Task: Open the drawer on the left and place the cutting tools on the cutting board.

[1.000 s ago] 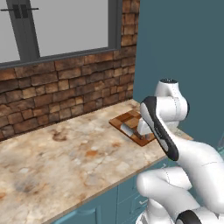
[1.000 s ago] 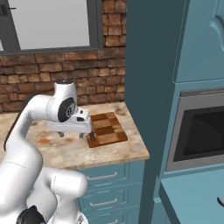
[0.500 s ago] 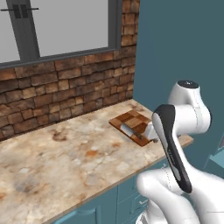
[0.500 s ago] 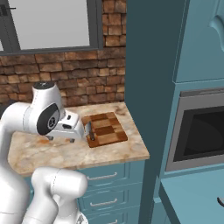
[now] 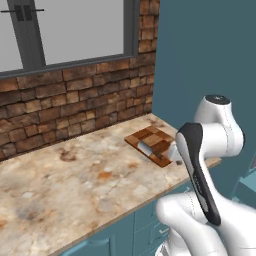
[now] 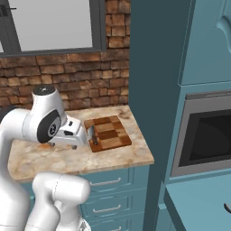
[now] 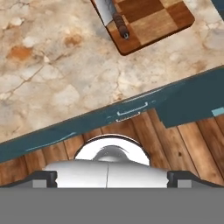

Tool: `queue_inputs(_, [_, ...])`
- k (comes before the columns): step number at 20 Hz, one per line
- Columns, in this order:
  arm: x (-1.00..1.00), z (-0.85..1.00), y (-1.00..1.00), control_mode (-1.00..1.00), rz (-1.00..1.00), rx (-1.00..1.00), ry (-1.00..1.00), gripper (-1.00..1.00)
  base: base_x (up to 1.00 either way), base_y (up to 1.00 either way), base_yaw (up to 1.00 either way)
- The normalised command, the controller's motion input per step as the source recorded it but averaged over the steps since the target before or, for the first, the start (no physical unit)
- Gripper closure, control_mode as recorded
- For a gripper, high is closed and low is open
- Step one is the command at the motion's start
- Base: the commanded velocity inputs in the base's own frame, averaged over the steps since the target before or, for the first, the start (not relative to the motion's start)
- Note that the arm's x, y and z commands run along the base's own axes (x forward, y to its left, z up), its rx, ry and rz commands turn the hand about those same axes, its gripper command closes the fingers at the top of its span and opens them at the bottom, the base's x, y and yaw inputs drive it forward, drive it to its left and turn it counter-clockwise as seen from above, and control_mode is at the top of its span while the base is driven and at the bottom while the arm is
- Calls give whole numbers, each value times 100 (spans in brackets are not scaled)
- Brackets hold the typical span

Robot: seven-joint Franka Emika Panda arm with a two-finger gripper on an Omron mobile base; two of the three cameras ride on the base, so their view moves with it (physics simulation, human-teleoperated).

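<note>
Wooden cutting board [image 7: 144, 21] carries knife [image 7: 114, 16]; hand view adds drawer handle [image 7: 132, 110]; end effector [image 6: 91, 135] fingers apart.

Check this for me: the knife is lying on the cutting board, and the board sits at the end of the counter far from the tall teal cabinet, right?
Not quite. The knife does lie on the cutting board, but the board sits at the counter end right beside the tall teal cabinet, not far from it. The right base view shows this.
</note>
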Motion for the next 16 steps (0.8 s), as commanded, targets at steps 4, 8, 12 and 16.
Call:
queue_inputs(4, [-23,0,-11,100,-5,0,0,-100,-43,-1,-21])
queue_inputs(8, [0,0,0,100,0,0,0,-100,-84,0,-66])
queue_inputs(12, [0,0,0,100,0,0,0,-100,-56,0,-72])
queue_inputs(16, [0,0,0,100,0,0,0,-100,14,-3,-65])
